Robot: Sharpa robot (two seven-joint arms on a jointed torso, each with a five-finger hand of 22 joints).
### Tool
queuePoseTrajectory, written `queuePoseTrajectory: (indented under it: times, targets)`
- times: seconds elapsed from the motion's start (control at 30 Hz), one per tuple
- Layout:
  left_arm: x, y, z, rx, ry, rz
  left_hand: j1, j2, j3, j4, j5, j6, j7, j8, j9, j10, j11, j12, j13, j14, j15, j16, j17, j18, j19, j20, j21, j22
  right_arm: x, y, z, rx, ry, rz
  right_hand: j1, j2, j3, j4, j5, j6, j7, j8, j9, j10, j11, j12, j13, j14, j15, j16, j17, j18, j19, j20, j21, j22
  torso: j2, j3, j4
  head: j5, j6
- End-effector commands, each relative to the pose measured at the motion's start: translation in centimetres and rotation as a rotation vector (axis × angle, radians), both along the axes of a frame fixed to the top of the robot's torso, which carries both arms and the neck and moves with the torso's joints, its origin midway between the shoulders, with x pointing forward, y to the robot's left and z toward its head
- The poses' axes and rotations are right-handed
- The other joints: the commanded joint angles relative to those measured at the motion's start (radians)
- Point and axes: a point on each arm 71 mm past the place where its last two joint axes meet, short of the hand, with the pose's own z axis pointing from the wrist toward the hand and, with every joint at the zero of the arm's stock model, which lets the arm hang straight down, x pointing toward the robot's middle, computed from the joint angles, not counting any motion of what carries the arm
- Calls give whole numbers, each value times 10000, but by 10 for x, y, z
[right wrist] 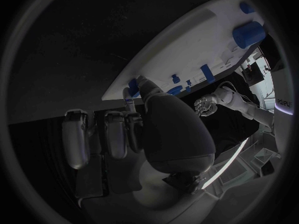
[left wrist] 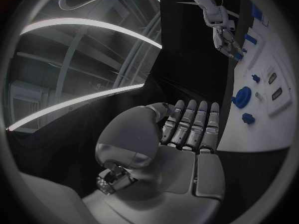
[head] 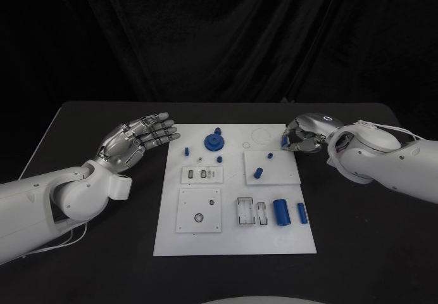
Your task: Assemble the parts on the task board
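Task board: the white task board (head: 235, 244) lies flat in the middle of the black table (head: 365, 221), between the two arms.
Parts at the far end: a blue gear-like part (head: 215, 140) stands near the far left corner, with a small blue peg (head: 186, 151) beside it and another (head: 220, 159) just nearer.
Raised plate: a blue pin (head: 258, 171) lies on the small raised square on the board's right half.
Near end: a blue cylinder (head: 282, 212) and a slimmer blue bar (head: 302, 213) lie side by side by the right edge, next to empty slots.
Right hand: the right hand (head: 304, 134) is at the board's far right corner, fingers curled down; whether it holds a part I cannot tell.
Left hand: the left hand (head: 138, 139) hovers off the board's left edge, fingers straight and apart, holding nothing.
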Motion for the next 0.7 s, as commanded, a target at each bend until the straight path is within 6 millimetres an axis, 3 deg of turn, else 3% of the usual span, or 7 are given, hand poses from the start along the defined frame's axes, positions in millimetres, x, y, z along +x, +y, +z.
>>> queuePoseTrajectory:
  times: [0.03, 0.33, 0.5, 0.7]
  targets:
    - [-1, 0, 0, -128, -9, -99, -91, -10, 65, 20, -21, 21, 120, 30, 9, 54, -9, 61, 15, 25, -32, 41, -9, -100, 2, 5, 35, -9, -2, 4, 5, 368, -730, 149, 101, 37, 9, -63, 77, 75, -15, 115, 85, 1059, -14, 28, 2628, 1050, -51, 26, 2634, 112, 613, -38, -39, 2273, -4, 6, -4, 29, -8]
    - [-1, 0, -1, -121, 16, -101, -91, -10, 65, 20, -21, 21, 120, 30, 9, 54, -9, 61, 15, 25, -32, 41, -9, -100, 2, 5, 35, -9, -13, 30, 27, 642, -1555, 957, 108, 75, -35, -69, 456, 0, -8, 421, 367, 1059, 16, 28, 2628, 1050, -28, 26, 2634, 109, 624, -25, -35, 2284, 0, 11, -12, 93, -58]
    - [-2, -2, -1, -141, 27, -156, -91, -10, 65, 20, -21, 21, 120, 30, 9, 54, -9, 61, 15, 25, -32, 41, -9, -100, 2, 5, 35, -9, -28, 61, 37, 810, -1726, 1903, 128, 81, -34, -91, 596, 30, -29, 545, 470, 1059, 3, 28, 2628, 1050, -33, 26, 2634, 101, 646, -25, -11, 2302, 2, 8, -16, 107, -94]
    - [-1, -4, -2, -144, 44, -202, -103, -18, 77, 20, -33, 23, 130, 30, 7, 59, -6, 54, 17, 13, -29, 44, -14, -100, -9, 7, 28, -13, -45, 104, 33, 678, -1242, 3120, 175, 102, 9, -163, 965, -55, -42, 685, 624, 1059, -13, 28, 2628, 1050, -52, 26, 2634, 107, 638, -39, -30, 2296, 7, 2, 5, 62, -118]
